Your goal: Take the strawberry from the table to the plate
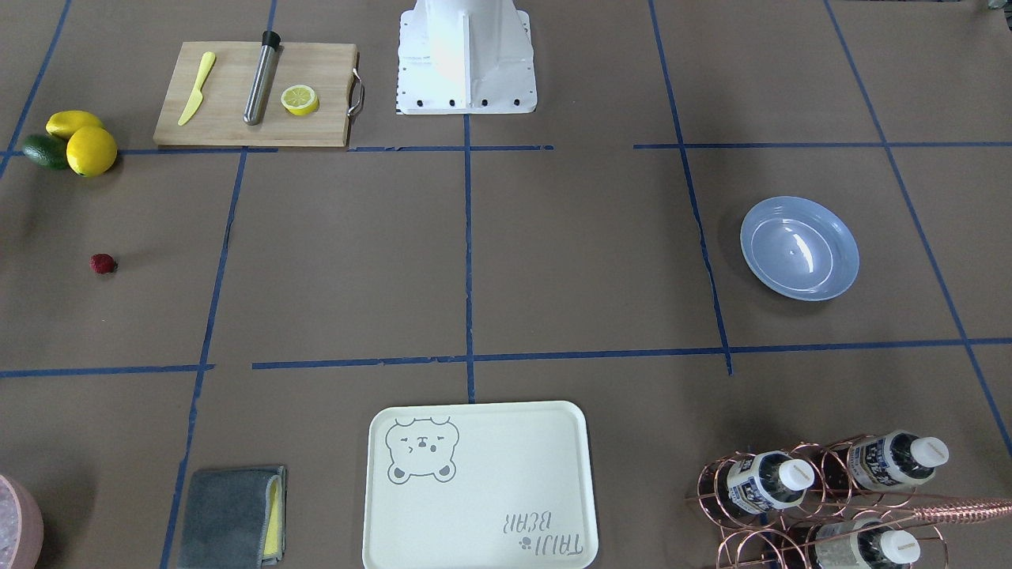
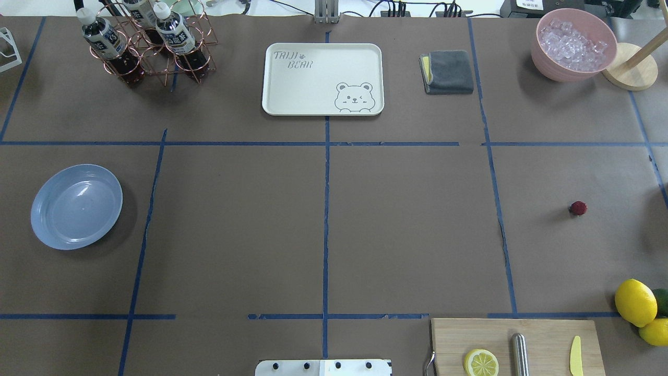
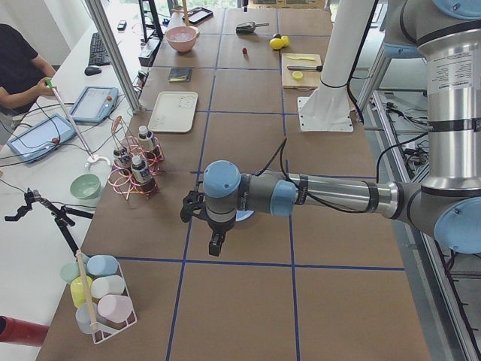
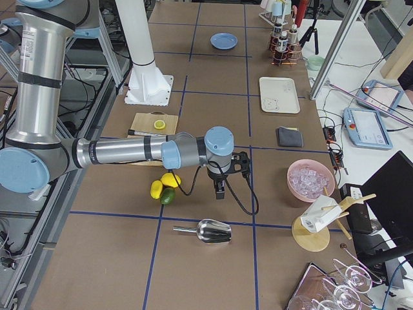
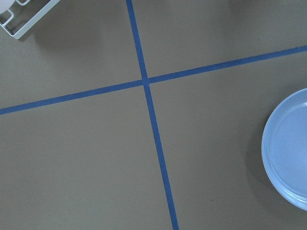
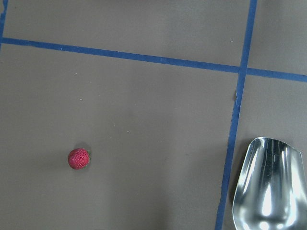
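Observation:
The strawberry (image 2: pixel 577 208) is a small dark-red berry lying alone on the brown-paper table (image 2: pixel 407 230), on the robot's right side. It also shows in the front view as the strawberry (image 1: pixel 103 263) and low and left in the right wrist view as the strawberry (image 6: pixel 79 158). The pale-blue plate (image 2: pixel 76 206) sits empty on the far left; its rim, the plate (image 5: pixel 288 148), shows at the right of the left wrist view. My left gripper (image 3: pixel 214 244) hangs over the table next to the plate. My right gripper (image 4: pixel 219 190) hovers near the lemons. Both show only in side views, so I cannot tell whether they are open or shut.
A cutting board (image 2: pixel 514 344) carries a lemon slice, a metal rod and a yellow knife. Lemons (image 2: pixel 635 302) lie beside it. At the far side stand a cream tray (image 2: pixel 323 78), a bottle rack (image 2: pixel 146 42), a grey cloth (image 2: pixel 448 71) and a pink ice bowl (image 2: pixel 574 44). A metal scoop (image 6: pixel 268 184) lies near the strawberry.

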